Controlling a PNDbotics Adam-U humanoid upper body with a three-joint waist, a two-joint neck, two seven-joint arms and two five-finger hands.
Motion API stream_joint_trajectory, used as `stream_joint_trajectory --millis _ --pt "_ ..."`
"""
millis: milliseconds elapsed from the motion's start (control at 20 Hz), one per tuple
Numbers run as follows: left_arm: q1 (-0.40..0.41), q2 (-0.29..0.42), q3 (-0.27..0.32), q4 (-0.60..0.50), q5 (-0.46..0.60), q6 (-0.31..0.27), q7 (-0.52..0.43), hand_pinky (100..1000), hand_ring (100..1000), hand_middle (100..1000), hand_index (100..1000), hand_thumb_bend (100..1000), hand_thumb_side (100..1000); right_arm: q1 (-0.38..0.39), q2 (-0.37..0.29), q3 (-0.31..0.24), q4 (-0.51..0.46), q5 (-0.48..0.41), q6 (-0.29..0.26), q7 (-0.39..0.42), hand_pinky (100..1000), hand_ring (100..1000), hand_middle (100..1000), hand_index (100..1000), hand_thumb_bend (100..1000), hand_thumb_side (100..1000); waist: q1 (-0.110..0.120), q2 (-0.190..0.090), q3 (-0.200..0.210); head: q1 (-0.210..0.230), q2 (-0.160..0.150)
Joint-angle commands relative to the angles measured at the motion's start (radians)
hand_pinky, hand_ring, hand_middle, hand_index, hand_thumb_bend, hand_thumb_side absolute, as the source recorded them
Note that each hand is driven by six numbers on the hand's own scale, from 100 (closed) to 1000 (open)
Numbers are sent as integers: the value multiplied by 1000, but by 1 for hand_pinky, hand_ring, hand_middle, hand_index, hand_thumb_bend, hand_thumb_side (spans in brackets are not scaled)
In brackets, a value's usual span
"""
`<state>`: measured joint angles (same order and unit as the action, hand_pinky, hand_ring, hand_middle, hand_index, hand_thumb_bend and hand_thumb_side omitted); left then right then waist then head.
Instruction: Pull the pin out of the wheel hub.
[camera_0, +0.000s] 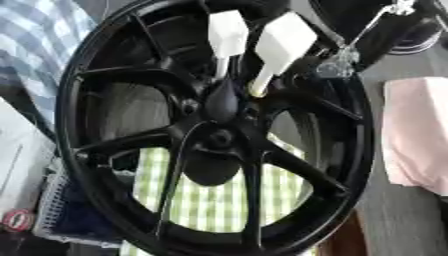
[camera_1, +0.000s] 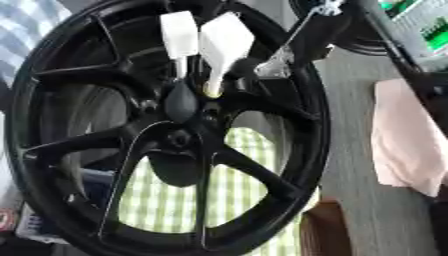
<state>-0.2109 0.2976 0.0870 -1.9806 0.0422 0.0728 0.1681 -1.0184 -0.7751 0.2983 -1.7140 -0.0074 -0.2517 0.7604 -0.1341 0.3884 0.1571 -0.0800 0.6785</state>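
Left eye view shows the black wheel hub (camera_0: 219, 135) facing up and filling the frame, with 2 white pins (camera_0: 229, 35) (camera_0: 282, 42) seated side by side in holes just above its centre, heads pointing up. Behind the spokes lies a green checked cloth (camera_0: 214, 200), and a pink cloth (camera_0: 418, 135) lies to the right. The right hand is identifiable in both views, but finger state cannot be told.
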Motion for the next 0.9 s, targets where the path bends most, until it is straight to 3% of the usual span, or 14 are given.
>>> stream_joint_trajectory --millis 50,300,600,900 --pt "0 12 12 -19 -5 3 3 815 644 636 793 100 744 16 -76 -61 -43 -53 14 -33 841 720 376 498 100 100 15 -33 -10 11 7" --pt "5 6 23 -19 -6 0 15 816 644 637 794 100 738 126 -179 -173 -84 -125 33 -105 844 728 385 510 100 100 42 -38 -46 41 9" --pt "7 -5 31 -19 -6 -2 25 817 643 637 795 100 734 275 -275 -321 -57 -206 61 -197 841 715 401 528 100 100 79 -46 -95 77 11" --pt "4 -12 43 -19 -6 -6 36 818 643 637 795 100 728 423 -292 -423 -26 -159 100 -288 835 713 414 539 100 100 109 -46 -133 109 9"
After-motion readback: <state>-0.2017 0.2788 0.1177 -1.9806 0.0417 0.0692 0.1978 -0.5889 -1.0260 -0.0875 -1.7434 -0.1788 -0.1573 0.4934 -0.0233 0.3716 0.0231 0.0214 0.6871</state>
